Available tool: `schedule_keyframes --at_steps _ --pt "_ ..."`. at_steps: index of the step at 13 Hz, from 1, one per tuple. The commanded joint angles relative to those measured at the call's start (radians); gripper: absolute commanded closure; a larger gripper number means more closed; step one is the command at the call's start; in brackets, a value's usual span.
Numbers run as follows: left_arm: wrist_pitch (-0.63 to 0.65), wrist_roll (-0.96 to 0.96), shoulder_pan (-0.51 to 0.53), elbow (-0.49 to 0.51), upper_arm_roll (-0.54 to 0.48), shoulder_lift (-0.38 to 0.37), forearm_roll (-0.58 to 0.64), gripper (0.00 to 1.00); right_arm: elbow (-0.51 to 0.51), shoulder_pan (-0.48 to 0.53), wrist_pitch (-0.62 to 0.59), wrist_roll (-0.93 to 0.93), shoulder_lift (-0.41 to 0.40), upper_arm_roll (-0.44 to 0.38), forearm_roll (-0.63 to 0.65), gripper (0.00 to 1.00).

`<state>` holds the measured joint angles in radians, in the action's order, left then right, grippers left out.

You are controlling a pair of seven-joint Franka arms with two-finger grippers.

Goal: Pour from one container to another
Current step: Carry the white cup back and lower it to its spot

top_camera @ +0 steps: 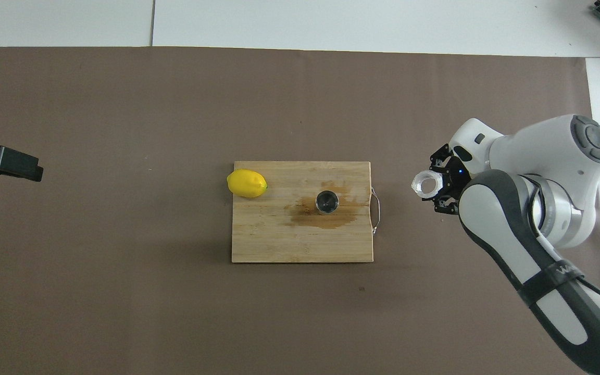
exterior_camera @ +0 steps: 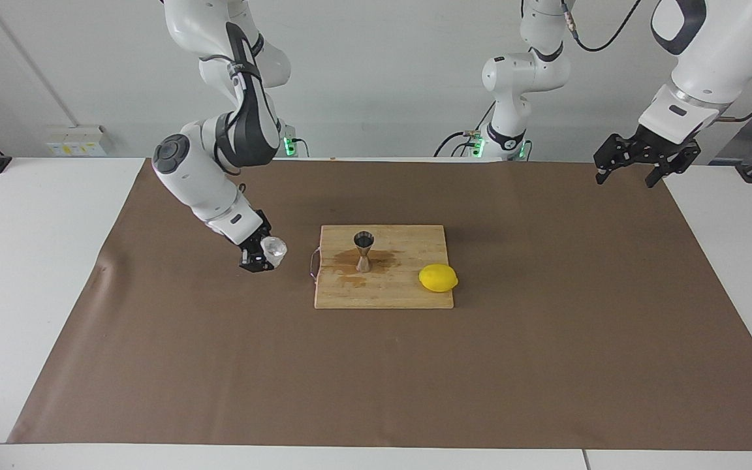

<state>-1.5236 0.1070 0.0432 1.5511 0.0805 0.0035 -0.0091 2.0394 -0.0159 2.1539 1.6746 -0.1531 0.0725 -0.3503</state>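
The clear glass cup (exterior_camera: 275, 249) (top_camera: 426, 183) is held low over the brown mat, off the board toward the right arm's end of the table. My right gripper (exterior_camera: 265, 254) (top_camera: 437, 183) is shut on it. The steel jigger (exterior_camera: 363, 250) (top_camera: 326, 202) stands upright on the wooden board (exterior_camera: 408, 297) (top_camera: 269, 245), dark inside, with a brown wet stain around its foot. My left gripper (exterior_camera: 625, 179) (top_camera: 19, 166) waits open and holds nothing, up over the middle of the mat's edge at the left arm's end.
A yellow lemon (exterior_camera: 438, 278) (top_camera: 247, 183) lies on the board's edge toward the left arm's end. A thin metal handle (top_camera: 376, 211) sticks out of the board's side toward the right arm. The brown mat (exterior_camera: 546, 359) covers most of the white table.
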Motion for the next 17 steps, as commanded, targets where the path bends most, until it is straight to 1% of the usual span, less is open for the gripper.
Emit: schedule_keyframes --at_steps 1,5,9,11,12,13,14,17 --pt "0.003 0.005 0.009 0.003 0.005 -0.002 -0.002 0.0 0.03 0.072 0.004 0.141 -0.025 0.015 -0.134 1.0" --pt "0.003 0.005 0.01 0.007 0.007 -0.003 -0.002 0.0 0.048 0.155 -0.002 0.331 -0.083 0.015 -0.249 1.0" --pt "0.002 0.005 0.01 0.007 0.007 -0.003 -0.002 0.0 0.083 0.218 0.003 0.415 -0.114 0.015 -0.254 1.0" --pt "0.0 0.005 0.009 0.007 0.007 -0.002 -0.002 0.0 0.087 0.231 0.007 0.445 -0.126 0.013 -0.254 1.0" --pt "0.003 0.005 0.009 0.007 0.005 -0.003 -0.002 0.0 0.087 0.232 0.004 0.445 -0.126 0.013 -0.254 0.91" --pt "0.002 0.005 -0.002 0.007 -0.002 -0.005 -0.002 0.0 0.087 0.234 0.006 0.447 -0.126 0.013 -0.254 0.35" --pt "0.0 0.005 -0.005 0.007 -0.002 -0.003 -0.002 0.0 0.088 0.238 0.003 0.447 -0.125 0.013 -0.254 0.0" --pt "0.002 0.005 -0.016 0.007 -0.007 -0.005 -0.002 0.0 0.087 0.238 0.003 0.439 -0.105 0.009 -0.248 0.0"
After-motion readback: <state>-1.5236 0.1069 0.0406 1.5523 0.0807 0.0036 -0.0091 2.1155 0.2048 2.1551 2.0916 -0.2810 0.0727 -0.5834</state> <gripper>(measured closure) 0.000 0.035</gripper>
